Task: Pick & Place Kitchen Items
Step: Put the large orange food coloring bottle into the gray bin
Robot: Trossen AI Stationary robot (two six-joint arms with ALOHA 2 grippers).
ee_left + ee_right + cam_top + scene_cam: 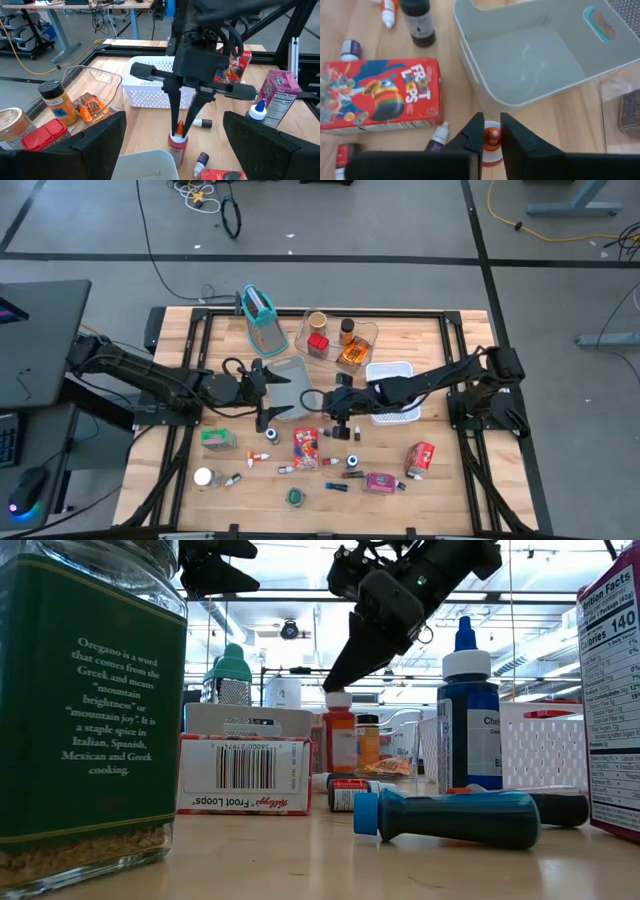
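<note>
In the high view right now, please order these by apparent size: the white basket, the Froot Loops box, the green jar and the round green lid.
Largest to smallest:
1. white basket
2. Froot Loops box
3. green jar, only slightly smaller than the box
4. round green lid

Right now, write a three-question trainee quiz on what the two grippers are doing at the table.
1. True or false: the right gripper has its fingers around the orange nozzle of a small upright white-capped red bottle.
2. The open left gripper hovers over which container: A) white slotted basket, B) grey plastic bin, C) clear tray?
3. Fill in: the flat red cereal box reads Froot ____.

Key: 1 true; 2 B; 3 Loops.
</note>
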